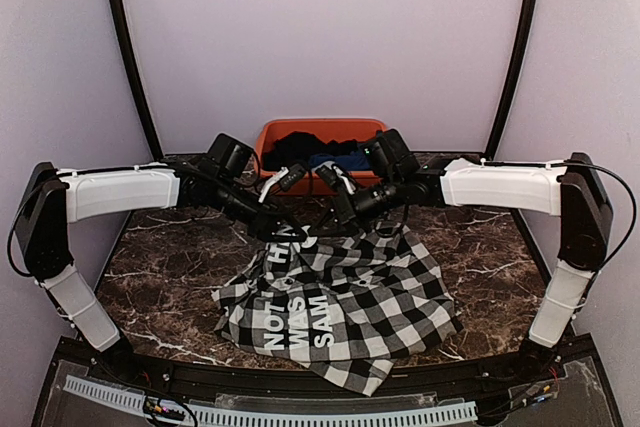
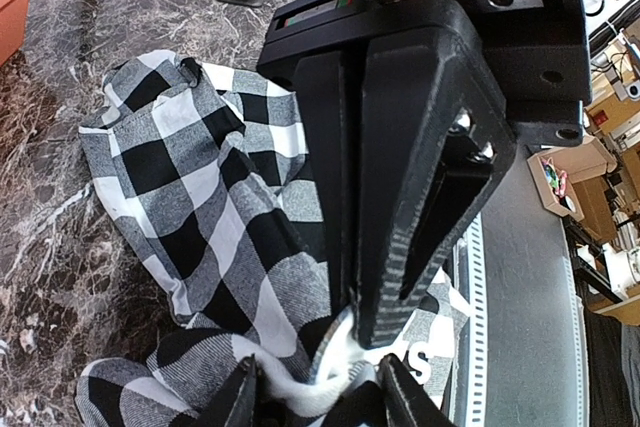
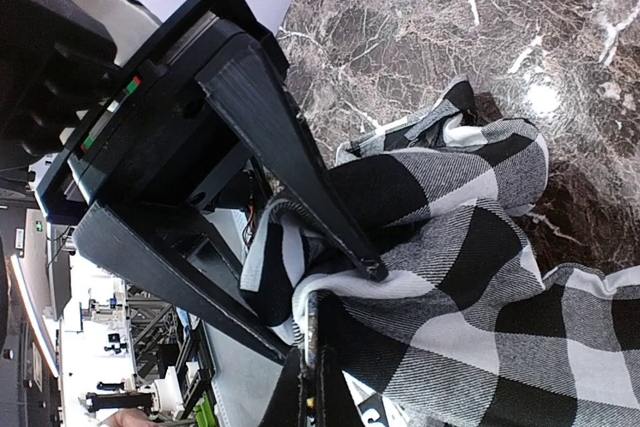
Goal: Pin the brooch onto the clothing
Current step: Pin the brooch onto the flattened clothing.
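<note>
The black-and-white check shirt point(image 1: 380, 292) with white block letters lies on the marble table point(image 1: 170, 267); its far edge is lifted between the two grippers. My right gripper point(image 1: 272, 229) is shut on the brooch point(image 2: 343, 349), a thin silvery disc seen edge-on, its rim touching a white fold of the shirt point(image 2: 200, 197). My left gripper point(image 1: 345, 209) is closed around that bunched fold point(image 3: 300, 287), its fingers point(image 2: 242, 397) either side. In the right wrist view the brooch point(image 3: 312, 332) stands against the fold, between my right gripper's point(image 3: 322, 299) fingers.
An orange bin point(image 1: 268, 137) stands at the back centre, holding a plain black garment point(image 1: 298, 147) and a blue one point(image 1: 335, 159). A perforated white strip point(image 1: 300, 415) runs along the table's near edge. Curved black frame posts point(image 1: 125, 47) rise on both sides.
</note>
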